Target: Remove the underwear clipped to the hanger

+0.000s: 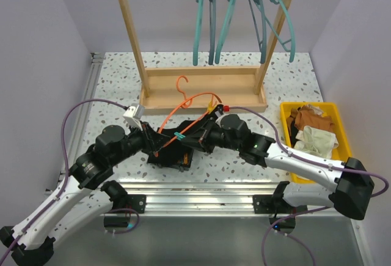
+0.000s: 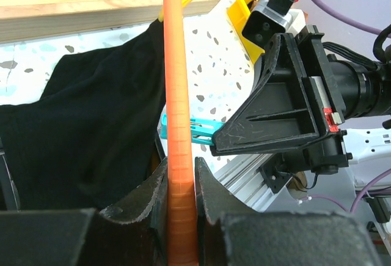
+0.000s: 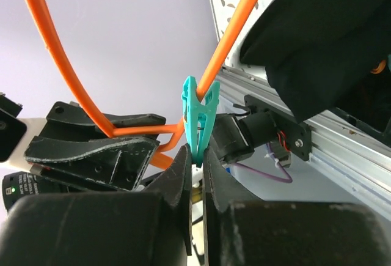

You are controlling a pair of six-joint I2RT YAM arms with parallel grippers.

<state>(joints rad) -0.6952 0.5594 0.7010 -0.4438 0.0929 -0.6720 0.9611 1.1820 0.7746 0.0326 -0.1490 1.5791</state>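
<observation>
Clip release: left gripper [image 2: 180, 177] clenched on thin orange plastic hanger [image 2: 174, 95], right gripper [image 3: 195, 156] pinching teal plastic clip [image 3: 198, 110]; squeeze fully, steadily, before drawing free the black cloth underwear [image 2: 91, 125] hanging near-centre over the speckled table [image 1: 281, 76].

The right gripper [image 3: 196, 156] has its jaws pinched on the lower end of a teal clip [image 3: 198, 110], which stands straight above them, astride the orange hanger [image 3: 235, 30]. The black garment [image 3: 324, 40] hangs above and right of the jaws. Left of them is the left gripper [image 3: 146, 130], where the hanger's other wire runs down.
</observation>
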